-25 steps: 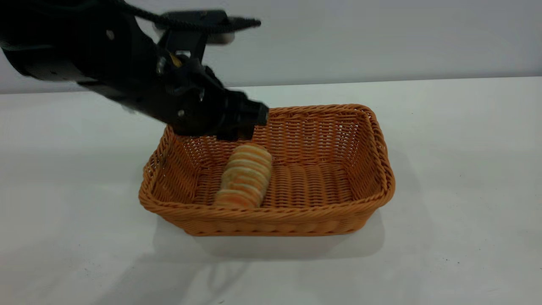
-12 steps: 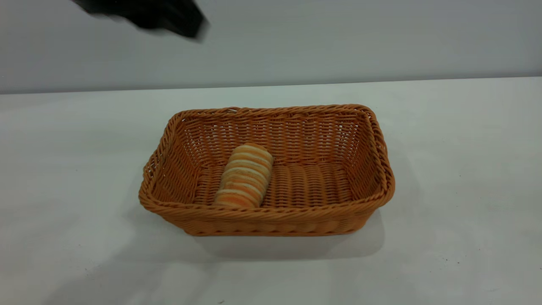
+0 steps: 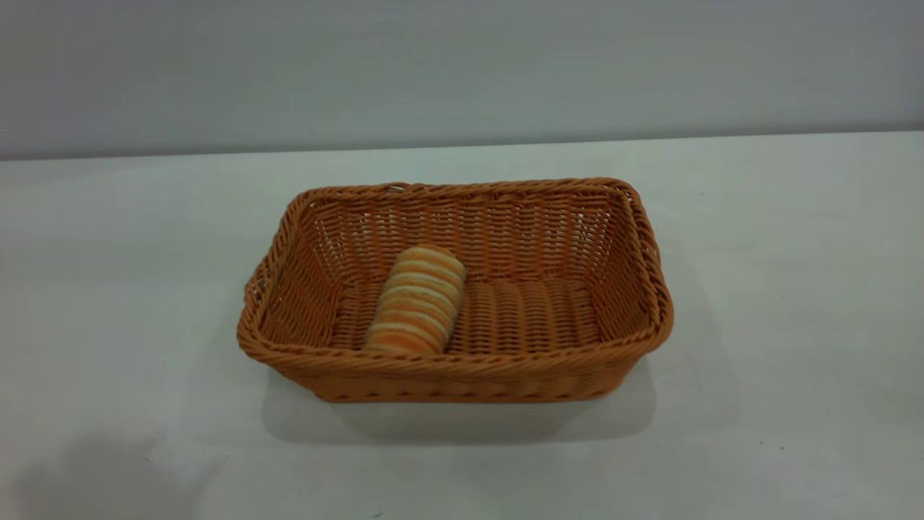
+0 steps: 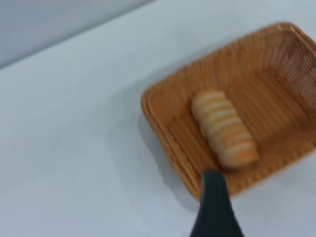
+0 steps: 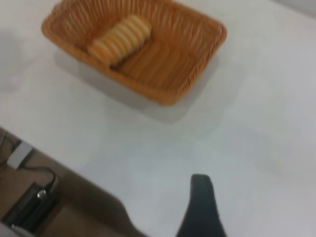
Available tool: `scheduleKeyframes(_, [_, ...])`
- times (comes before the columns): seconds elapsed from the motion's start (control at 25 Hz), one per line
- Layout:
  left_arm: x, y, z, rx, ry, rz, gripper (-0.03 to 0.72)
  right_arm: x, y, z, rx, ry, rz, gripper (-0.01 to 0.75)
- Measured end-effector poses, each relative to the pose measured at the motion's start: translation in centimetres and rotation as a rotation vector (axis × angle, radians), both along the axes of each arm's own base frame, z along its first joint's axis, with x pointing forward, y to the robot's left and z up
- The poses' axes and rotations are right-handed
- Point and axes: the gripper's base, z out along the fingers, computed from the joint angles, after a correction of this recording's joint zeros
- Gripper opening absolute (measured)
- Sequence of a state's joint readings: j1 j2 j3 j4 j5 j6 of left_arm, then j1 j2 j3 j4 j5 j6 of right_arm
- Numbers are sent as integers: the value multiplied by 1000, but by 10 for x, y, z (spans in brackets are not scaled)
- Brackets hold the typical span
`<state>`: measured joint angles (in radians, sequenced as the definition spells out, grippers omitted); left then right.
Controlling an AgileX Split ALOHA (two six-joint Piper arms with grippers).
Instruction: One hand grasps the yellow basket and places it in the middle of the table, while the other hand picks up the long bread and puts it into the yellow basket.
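Note:
The yellow basket [image 3: 455, 363] stands on the white table [image 3: 794, 289] near its middle. The long bread [image 3: 417, 303] lies inside it, left of the basket's centre, with one end toward the front rim. Neither gripper shows in the exterior view. In the left wrist view a black part of my left gripper [image 4: 213, 210] hangs above the table just outside the basket [image 4: 163, 129], near the end of the bread [image 4: 224, 128]. In the right wrist view my right gripper [image 5: 201, 207] is high over bare table, well away from the basket [image 5: 165, 95] and the bread [image 5: 120, 38].
The right wrist view shows the table's edge and, beyond it, a brown floor with cables and a dark box [image 5: 29, 203]. A faint shadow lies on the table at the front left [image 3: 101, 477].
The left arm, which was over the basket's back left corner one second ago, has risen up and to the left and has left the exterior view. The bread and basket have not moved.

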<state>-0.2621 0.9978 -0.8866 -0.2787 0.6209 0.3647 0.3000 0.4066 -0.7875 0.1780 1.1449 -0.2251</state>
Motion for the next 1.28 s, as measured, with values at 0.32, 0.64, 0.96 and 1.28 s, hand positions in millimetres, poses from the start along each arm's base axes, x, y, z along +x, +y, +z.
scheduleKeyframes(0.32, [-64,16,-15,0,-11,-23,571,-14,-6,-61,-23,70,-30,585])
scheduleKeyframes(0.64, [-116,28,-32,2,9,-50,571,-24,-19,-80,-34,-5,-124,585])
scheduleKeyframes(0.96, [-157,40,-33,16,-39,-60,571,-28,-20,-80,-23,-29,-133,585])
scheduleKeyframes(1.28, [-181,52,-52,14,-29,25,571,-28,-20,-80,-20,-27,-135,585])
